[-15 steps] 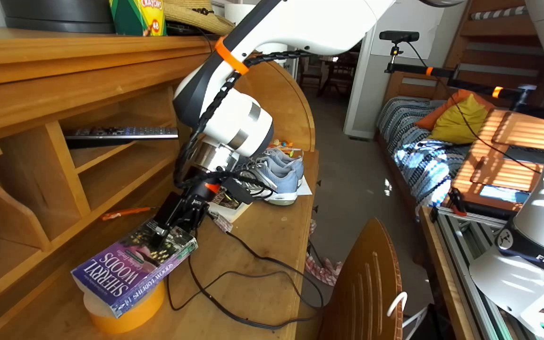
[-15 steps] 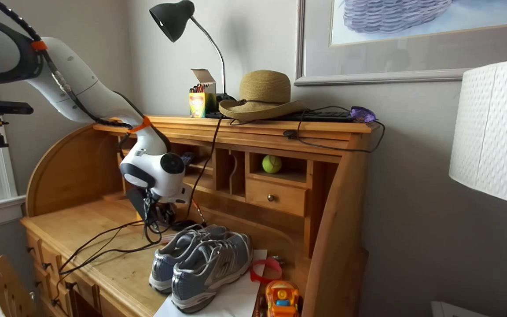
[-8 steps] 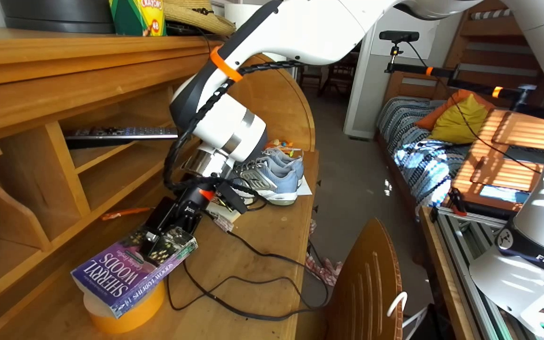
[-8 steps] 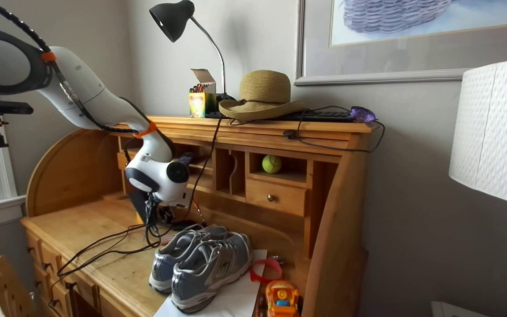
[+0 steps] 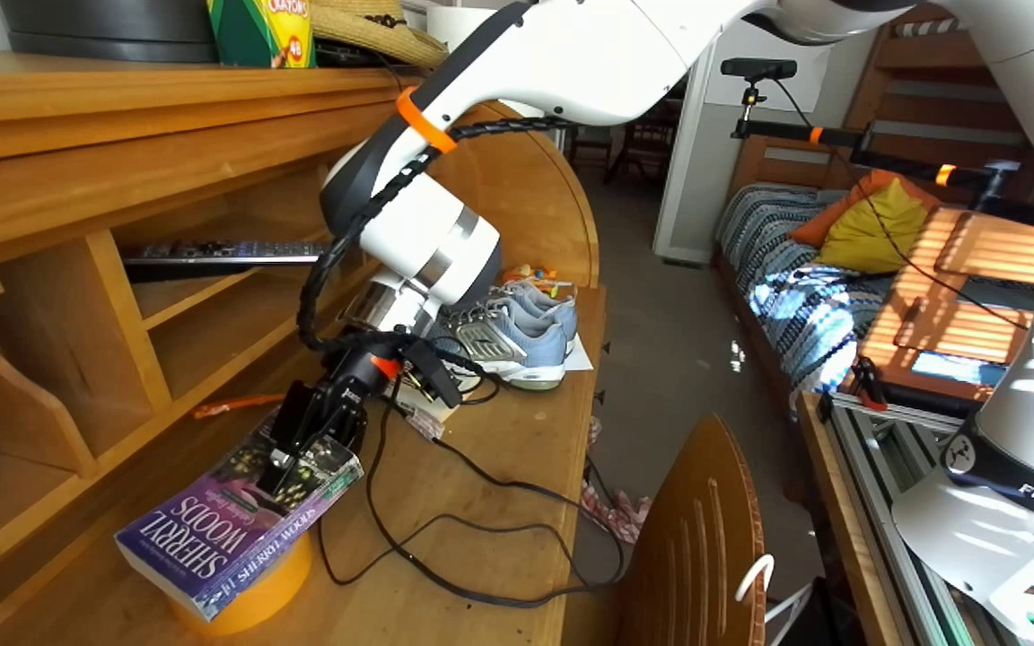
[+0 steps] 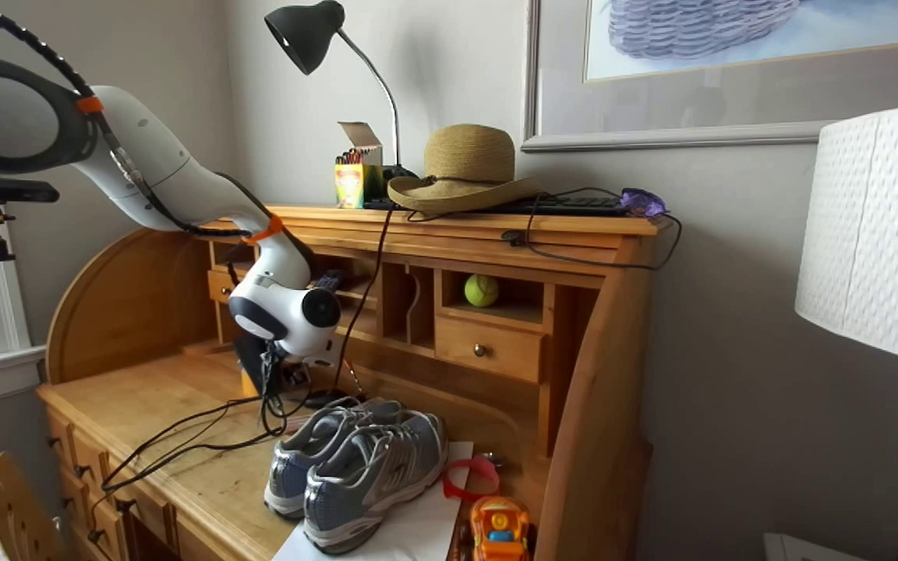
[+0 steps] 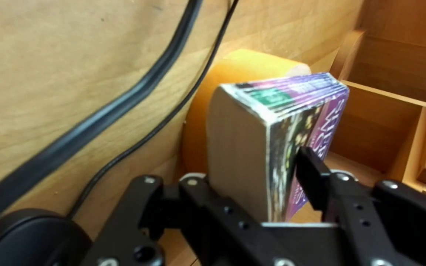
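Observation:
A thick purple paperback [image 5: 212,538] lies slanted over a yellow-orange roll [image 5: 270,592] on the desk; whether the two touch I cannot tell. My gripper [image 5: 276,484] is closing on the book's near end, one finger on the dark flowered part of the cover, the other hidden beneath. In the wrist view the book's page edges [image 7: 239,151] fill the space between the jaws, a black fingertip [image 7: 305,162] against the cover, and the roll [image 7: 198,122] shows behind. Elsewhere, in an exterior view, the wrist hides the book and only a sliver of the roll [image 6: 248,383] appears.
Black cables [image 5: 517,606] loop across the desk beside the arm, and a thick one [image 7: 124,104] crosses the wrist view. Grey-blue shoes [image 5: 517,336] stand behind the gripper. Cubbyholes hold a remote [image 5: 230,256]; an orange pen [image 5: 234,405] lies below. A wooden chair [image 5: 696,538] stands in front.
The gripper has slid farther over the book and is closing on it. The book has shifted slightly left and down in an exterior view, covering the roll's pale top.

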{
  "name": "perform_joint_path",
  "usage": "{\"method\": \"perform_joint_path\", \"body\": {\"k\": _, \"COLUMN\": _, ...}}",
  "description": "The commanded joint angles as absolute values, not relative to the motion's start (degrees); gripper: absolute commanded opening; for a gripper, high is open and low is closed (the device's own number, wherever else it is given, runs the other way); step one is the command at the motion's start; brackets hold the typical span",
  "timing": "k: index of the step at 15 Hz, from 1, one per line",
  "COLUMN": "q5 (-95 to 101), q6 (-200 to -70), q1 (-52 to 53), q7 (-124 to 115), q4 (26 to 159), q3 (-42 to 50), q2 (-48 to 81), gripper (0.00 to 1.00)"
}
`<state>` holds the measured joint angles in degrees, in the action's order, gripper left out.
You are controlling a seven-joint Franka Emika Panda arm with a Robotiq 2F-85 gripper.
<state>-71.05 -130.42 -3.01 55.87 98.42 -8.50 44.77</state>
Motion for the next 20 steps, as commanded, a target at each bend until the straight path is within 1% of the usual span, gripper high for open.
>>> {"method": "perform_joint_path", "body": {"k": 1, "q5": -71.0, "q6": -129.1, "q1": -2.5, "q7": 57.7, "q4": 97.8, "q3": -7.7, "q2": 45.2, "gripper": 0.19}}
{"method": "perform_joint_path", "body": {"k": 3, "q5": -70.8, "q6": -129.1, "q1": -2.4, "q7": 60.3, "q4": 99.7, "q3": -7.8, "q2": 43.1, "gripper": 0.15}}
{"method": "perform_joint_path", "body": {"k": 5, "q5": -70.7, "q6": -128.6, "q1": -2.6, "q7": 62.8, "q4": 101.5, "q3": -7.9, "q2": 40.9, "gripper": 0.13}}
{"method": "perform_joint_path", "body": {"k": 9, "q5": -71.6, "q6": -124.0, "q1": -3.6, "q7": 69.5, "q4": 105.2, "q3": -8.4, "q2": 36.6, "gripper": 0.09}}
{"method": "perform_joint_path", "body": {"k": 15, "q5": -73.8, "q6": -121.3, "q1": -3.2, "q7": 74.5, "q4": 113.0, "q3": -7.3, "q2": 30.8, "gripper": 0.08}}
{"method": "perform_joint_path", "body": {"k": 20, "q5": -84.4, "q6": -123.7, "q1": -2.6, "q7": 81.9, "q4": 124.9, "q3": -6.5, "q2": 22.2, "gripper": 0.08}}
